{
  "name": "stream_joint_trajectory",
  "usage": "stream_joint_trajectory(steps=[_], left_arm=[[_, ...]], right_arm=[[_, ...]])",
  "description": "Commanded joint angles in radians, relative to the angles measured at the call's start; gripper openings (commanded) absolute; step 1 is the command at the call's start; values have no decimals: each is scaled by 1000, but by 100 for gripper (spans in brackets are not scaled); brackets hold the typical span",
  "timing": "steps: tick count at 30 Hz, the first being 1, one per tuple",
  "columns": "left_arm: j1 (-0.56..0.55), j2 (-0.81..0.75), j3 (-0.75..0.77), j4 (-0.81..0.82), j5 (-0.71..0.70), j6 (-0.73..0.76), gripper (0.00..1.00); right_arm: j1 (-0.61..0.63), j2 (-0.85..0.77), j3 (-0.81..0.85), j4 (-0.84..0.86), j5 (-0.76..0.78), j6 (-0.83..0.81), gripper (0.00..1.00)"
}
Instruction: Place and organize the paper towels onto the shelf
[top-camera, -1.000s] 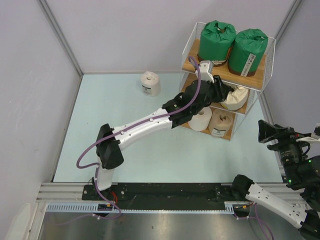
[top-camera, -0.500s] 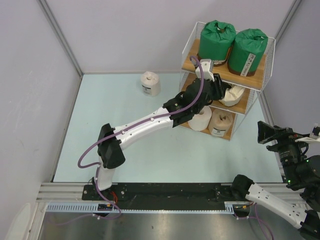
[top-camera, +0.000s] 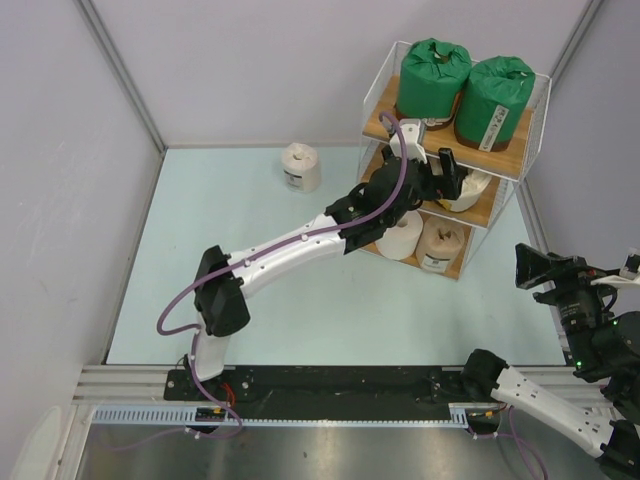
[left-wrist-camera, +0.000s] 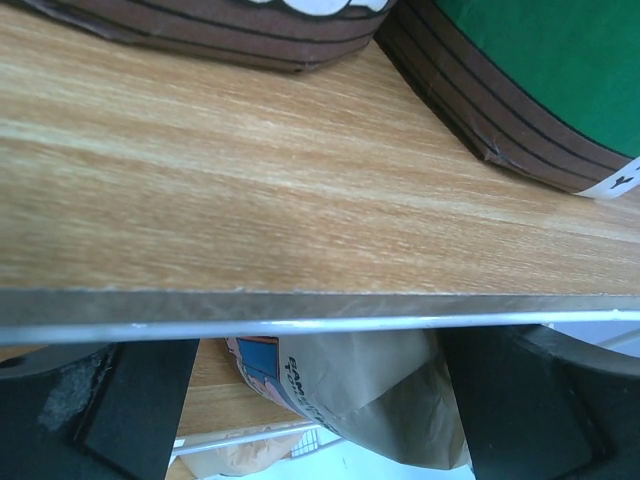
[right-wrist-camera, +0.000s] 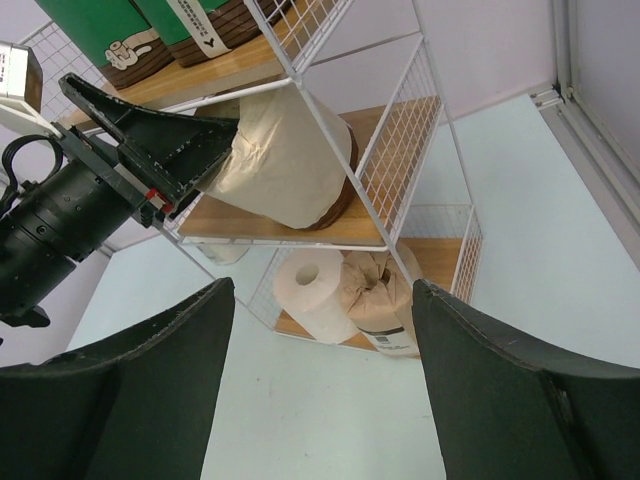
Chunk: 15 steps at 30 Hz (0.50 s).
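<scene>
The left gripper (top-camera: 450, 178) stands with its jaws spread wide at the middle tier of the shelf (right-wrist-camera: 400, 165). One finger is on each side of the cream roll (right-wrist-camera: 285, 160), and in the left wrist view we see a gap on the left side only, so we judge that it grips nothing. The roll rests on the middle board and seems to lean toward the gripper, but we cannot say this for sure.

The step in hand, as we judge it, is to leave this roll in place. We should draw the gripper straight back along the board with the jaws kept wide. It should stay under the top board (left-wrist-camera: 300, 180), so that no finger catches the soft wrap and pulls the roll out.

On the table (top-camera: 220, 200), left of the shelf and well apart from it, one labelled white roll (top-camera: 300, 167) stands alone; we think it is the last one to place. The top tier holds two green rolls (top-camera: 433, 80) (top-camera: 495, 100) side by side. The middle tier holds only the cream roll, toward the right end. On the bottom tier the bare white roll (top-camera: 402, 238) is touching the tan roll (top-camera: 443, 243) on its right.

At the far right the right gripper (top-camera: 530, 267) hangs apart from the shelf, its jaws parted and empty.
</scene>
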<state>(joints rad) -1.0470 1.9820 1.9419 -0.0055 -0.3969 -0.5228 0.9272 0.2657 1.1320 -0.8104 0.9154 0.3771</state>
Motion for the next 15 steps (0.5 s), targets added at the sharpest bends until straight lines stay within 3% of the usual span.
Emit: stream_joint_trajectory(steps=[1,7,15], left_arm=[[41,-66,-38,68,32,1,100],[50,-130,-119,168,124,-29,100],[50,-167,-97,183,170,-40,100]], right_arm=[[-5,-11,20,-12,10,13,77],[-5,-8,20,-24,11,25,77],[-5,-10,20,-35,11,36,77]])
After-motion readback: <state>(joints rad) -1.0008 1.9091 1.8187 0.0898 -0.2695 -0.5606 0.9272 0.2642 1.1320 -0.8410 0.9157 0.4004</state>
